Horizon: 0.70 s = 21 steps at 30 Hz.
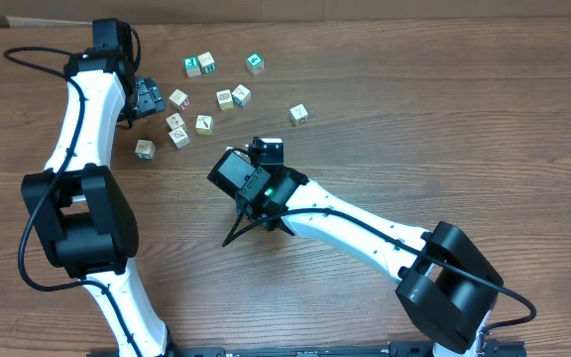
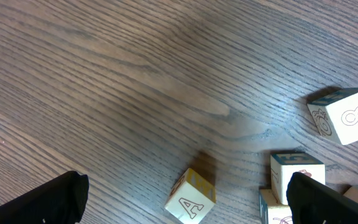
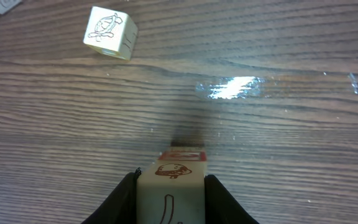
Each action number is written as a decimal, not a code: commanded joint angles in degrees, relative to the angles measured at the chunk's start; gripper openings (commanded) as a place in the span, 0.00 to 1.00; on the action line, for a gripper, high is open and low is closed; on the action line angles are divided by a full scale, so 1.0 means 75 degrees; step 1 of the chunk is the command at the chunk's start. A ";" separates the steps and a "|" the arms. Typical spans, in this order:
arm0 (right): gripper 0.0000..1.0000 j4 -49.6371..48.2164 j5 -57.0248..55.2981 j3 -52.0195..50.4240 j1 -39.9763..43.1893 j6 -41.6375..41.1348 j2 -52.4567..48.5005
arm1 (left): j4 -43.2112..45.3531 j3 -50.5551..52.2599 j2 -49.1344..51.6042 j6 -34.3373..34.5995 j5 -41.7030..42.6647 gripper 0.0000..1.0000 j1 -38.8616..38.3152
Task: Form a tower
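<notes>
Closest to the right wrist camera, the tower (image 3: pixel 170 198) was gripped by the right gripper (image 3: pixel 170 179). The jaws were closed tight on its near cube, with one black finger pressed on each side. A brown picture was printed on that cube, and red print was seen on the next cube just beyond it. From overhead the tower was hidden under that gripper, near the middle of the tabletop (image 1: pixel 464 119). Lots of bare wood was seen to the right. The turtle cube (image 3: pixel 109 32) was seen well apart. The left gripper (image 2: pixel 185 183) was spread wide with nothing held. Between its jaws the "A" cube (image 2: pixel 190 198) was seen, and nearby the "8" cube (image 2: pixel 352 117). The loose cubes (image 1: pixel 225 98) were scattered near the far edge.
</notes>
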<state>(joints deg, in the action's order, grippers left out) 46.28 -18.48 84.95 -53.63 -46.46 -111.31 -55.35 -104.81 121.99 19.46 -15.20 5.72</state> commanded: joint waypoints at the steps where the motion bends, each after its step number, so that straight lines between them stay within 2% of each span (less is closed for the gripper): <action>1: 0.27 -0.0052 -0.0187 -0.0047 0.0015 -0.0003 0.0006 | -0.0012 -0.0035 0.0073 -0.0085 0.0029 1.00 -0.0020; 21: 0.27 0.0044 -0.0187 -0.0047 0.0015 0.0000 0.0006 | -0.0012 -0.0035 0.0073 -0.0085 0.0029 0.99 -0.0020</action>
<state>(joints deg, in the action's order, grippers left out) 46.63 -18.85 84.95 -53.63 -46.46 -111.31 -55.35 -104.81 121.99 19.46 -15.20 5.72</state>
